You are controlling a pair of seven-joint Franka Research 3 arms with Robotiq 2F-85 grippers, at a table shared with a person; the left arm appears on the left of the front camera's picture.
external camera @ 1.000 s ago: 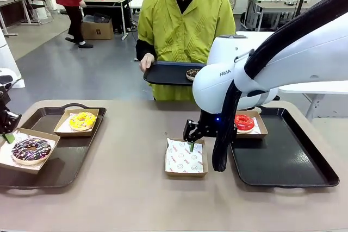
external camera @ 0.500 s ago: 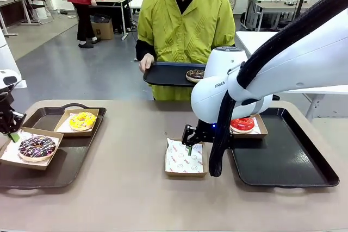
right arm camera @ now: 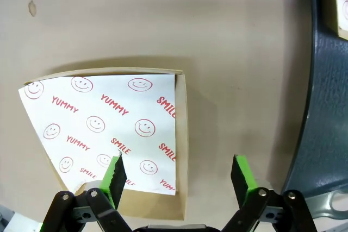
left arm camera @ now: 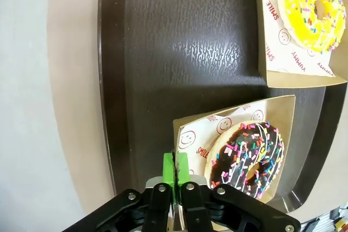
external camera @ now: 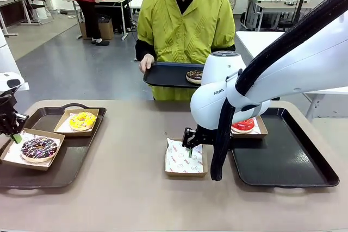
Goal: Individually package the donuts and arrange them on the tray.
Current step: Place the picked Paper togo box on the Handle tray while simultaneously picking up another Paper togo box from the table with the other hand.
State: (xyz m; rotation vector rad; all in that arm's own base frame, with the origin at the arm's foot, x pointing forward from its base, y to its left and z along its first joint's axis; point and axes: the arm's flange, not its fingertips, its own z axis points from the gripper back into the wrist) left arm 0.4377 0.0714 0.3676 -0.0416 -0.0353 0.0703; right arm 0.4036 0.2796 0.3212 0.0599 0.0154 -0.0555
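Note:
A chocolate donut with coloured sprinkles (external camera: 38,148) (left arm camera: 247,158) lies in a paper-lined box (left arm camera: 239,110) on the left tray (external camera: 70,161). My left gripper (external camera: 15,136) (left arm camera: 175,168) is shut on that box's side wall. A yellow-frosted donut (external camera: 82,120) (left arm camera: 312,9) sits boxed behind it. My right gripper (external camera: 190,146) (right arm camera: 179,175) is open, straddling the right wall of an empty lined box (external camera: 186,174) (right arm camera: 182,129) at mid-table. A red donut (external camera: 244,125) rests boxed on the right tray (external camera: 283,156). A dark chocolate donut (external camera: 193,74) lies on the tray that the person holds.
The person stands at the far side, holding a dark tray (external camera: 166,73) with one hand (external camera: 146,62). The right arm's white body (external camera: 228,101) hangs over the table's middle and covers part of the red donut's box. Bare table lies between the two trays.
My left gripper has dragged the sprinkle donut's box a little rightward, farther onto the left tray. My right arm has shifted slightly left and down over the empty box.

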